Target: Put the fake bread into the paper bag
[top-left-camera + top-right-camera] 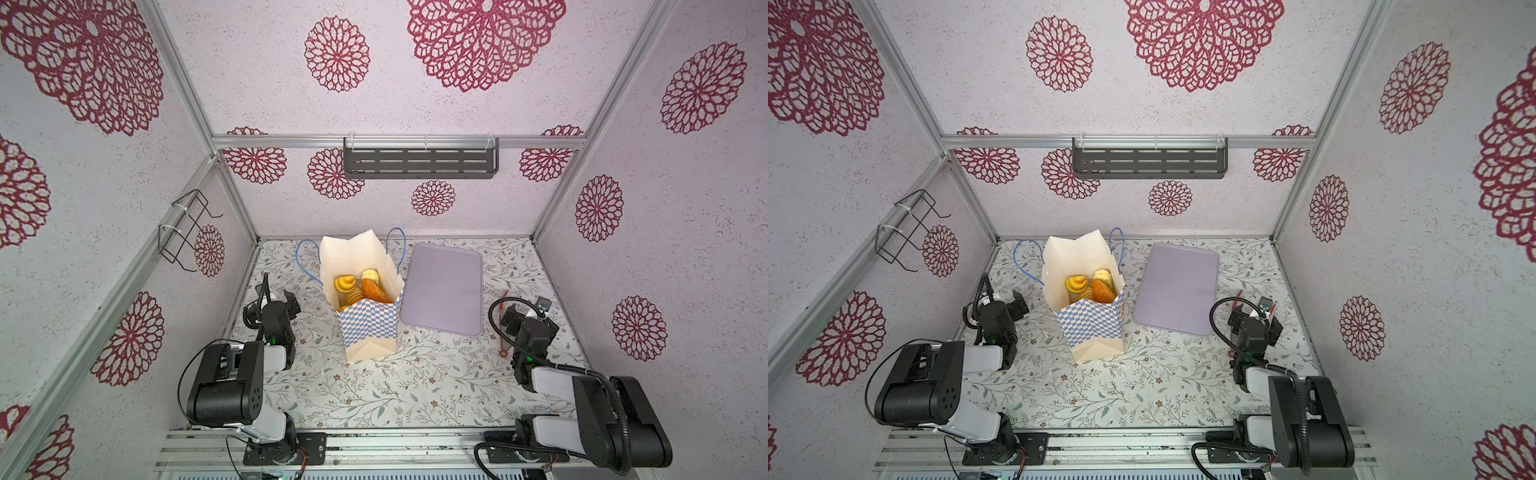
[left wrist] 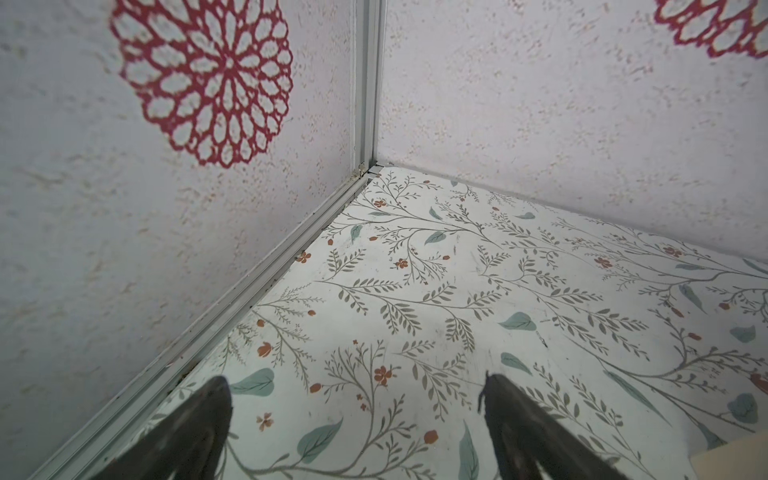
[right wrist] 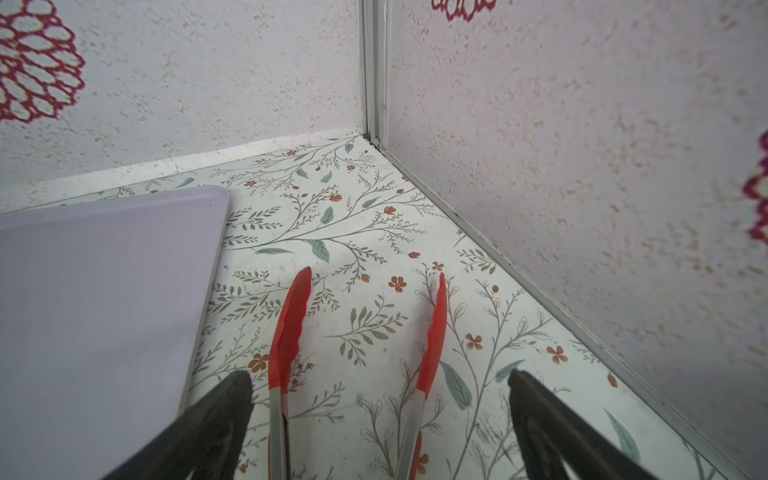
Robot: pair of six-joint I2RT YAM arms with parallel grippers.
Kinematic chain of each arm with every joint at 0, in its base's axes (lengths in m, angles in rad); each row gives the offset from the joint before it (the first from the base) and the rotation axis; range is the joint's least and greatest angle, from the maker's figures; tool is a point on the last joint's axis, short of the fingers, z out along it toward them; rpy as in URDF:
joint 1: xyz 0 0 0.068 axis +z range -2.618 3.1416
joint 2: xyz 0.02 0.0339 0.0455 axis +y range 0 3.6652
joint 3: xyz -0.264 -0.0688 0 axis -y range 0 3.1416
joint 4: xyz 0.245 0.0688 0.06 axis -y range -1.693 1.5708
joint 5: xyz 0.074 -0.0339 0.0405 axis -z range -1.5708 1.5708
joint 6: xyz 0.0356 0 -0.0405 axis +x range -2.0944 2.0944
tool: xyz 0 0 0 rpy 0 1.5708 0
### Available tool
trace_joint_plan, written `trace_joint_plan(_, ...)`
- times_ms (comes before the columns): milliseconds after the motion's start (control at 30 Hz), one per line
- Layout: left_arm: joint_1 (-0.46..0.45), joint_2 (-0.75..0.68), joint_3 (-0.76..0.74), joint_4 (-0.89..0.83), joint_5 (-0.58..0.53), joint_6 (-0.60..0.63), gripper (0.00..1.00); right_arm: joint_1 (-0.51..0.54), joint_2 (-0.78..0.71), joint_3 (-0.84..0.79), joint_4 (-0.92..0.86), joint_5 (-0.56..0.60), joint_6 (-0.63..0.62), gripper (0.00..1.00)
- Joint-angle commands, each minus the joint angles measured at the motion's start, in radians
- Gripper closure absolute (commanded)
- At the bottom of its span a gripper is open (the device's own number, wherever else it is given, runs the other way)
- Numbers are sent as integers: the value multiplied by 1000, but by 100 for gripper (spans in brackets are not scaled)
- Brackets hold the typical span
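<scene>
The paper bag (image 1: 366, 322) (image 1: 1093, 323) stands upright and open at the table's middle, in both top views, with its blue-and-white chequered side toward the front. Several pieces of fake bread (image 1: 356, 286) (image 1: 1090, 287), yellow to orange-brown, lie inside it. My left gripper (image 1: 279, 293) (image 1: 1003, 296) (image 2: 356, 380) hangs open to the left of the bag, over bare table near the left wall, and holds nothing. My right gripper (image 1: 525, 306) (image 1: 1253, 307) (image 3: 379, 374) is open at the right, low over the table.
Red-tipped metal tongs (image 3: 286, 332) (image 1: 504, 297) lie on the table between the right gripper's spread fingers, apart from both. A flat lilac tray (image 1: 444, 286) (image 1: 1177, 286) (image 3: 95, 311) lies right of the bag. Walls enclose three sides. A corner of the bag (image 2: 731, 457) shows in the left wrist view.
</scene>
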Motion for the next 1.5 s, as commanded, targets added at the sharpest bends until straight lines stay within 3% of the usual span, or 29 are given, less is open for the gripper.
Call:
trace_joint_plan(0,5,2,8,31,11,26,3,-2,-19,6,52,-36,-11,1)
trace_joint_plan(133,6,5,10,31,12,26,3,-10,25,26,83,-60,-35,1)
trace_joint_plan(267,7,5,12,27,13,26,3,-18,179,17,290,-98,-81,1)
trace_joint_plan(333,7,5,11,27,14,26,3,-10,251,20,351,-183,-126,1)
trace_joint_plan(433,8,5,12,24,14,25,3,-3,263,-4,420,-200,-141,1)
trace_joint_plan(667,11,7,17,17,21,23,3,-5,253,52,294,-167,-120,1)
trace_joint_plan(1467,14,7,17,16,26,21,3,-4,253,59,287,-185,-130,1)
